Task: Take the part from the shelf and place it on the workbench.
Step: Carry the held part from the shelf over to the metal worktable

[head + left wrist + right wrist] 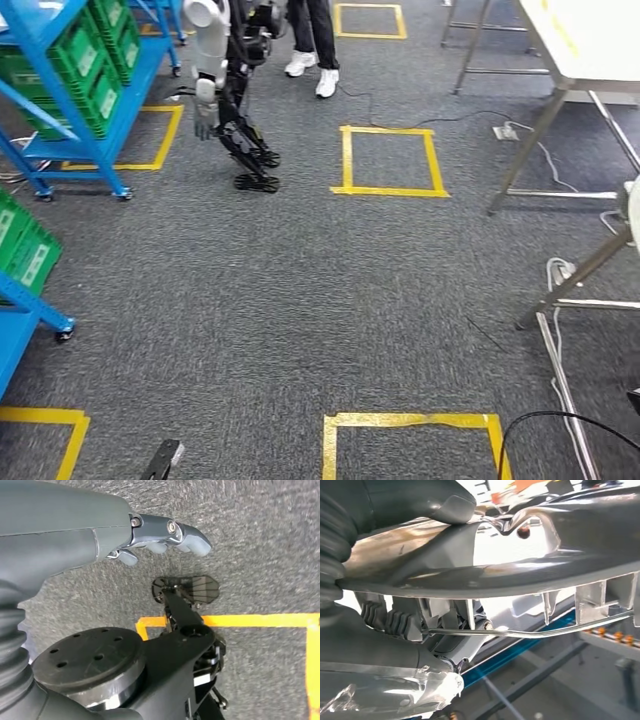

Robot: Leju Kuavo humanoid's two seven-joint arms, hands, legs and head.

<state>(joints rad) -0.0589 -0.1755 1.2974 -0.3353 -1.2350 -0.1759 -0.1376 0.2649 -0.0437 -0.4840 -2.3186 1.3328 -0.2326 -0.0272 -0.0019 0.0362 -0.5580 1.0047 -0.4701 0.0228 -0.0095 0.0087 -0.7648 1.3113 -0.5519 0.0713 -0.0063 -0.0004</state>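
In the right wrist view, my right hand grips a shiny plastic part with ribs and cut-outs. The thumb lies on one side of it and the dark fingers on the other. My left hand hangs over the grey carpet with its fingers stretched out and nothing in it. The head view has the blue shelf with green bins at the far left. The white workbench stands at the far right.
Another humanoid robot stands by the shelf, with a person's legs behind it. Yellow tape squares mark the carpet. A second blue shelf is at near left. Cables lie under the table legs at right.
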